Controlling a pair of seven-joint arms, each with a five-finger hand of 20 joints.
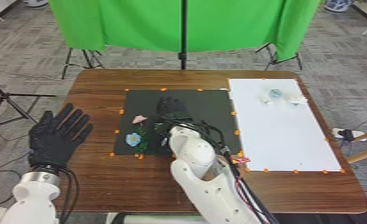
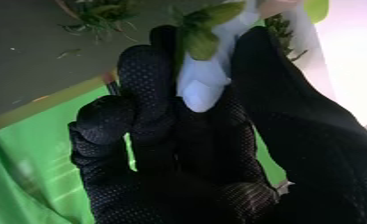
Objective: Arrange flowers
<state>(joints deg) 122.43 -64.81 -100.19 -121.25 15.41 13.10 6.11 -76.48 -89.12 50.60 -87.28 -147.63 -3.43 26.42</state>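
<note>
Over the black mat, the right robot hand pinches a white flower, right of the pink flower, while the left robot hand is spread; placing seems the present step, so next should come careful lowering and soft release.

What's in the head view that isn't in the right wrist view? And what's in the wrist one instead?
Head view: the robot's left hand in its black fabric glove, the blue flower with a pale edge and the black metal tripod at the left.

Right wrist view: the white flower bud with green leaves, held between thumb and fingers.

Both views: the right hand in its black fabric glove, the dark flat mat, the flat white sheet and the bright green cloth.
</note>
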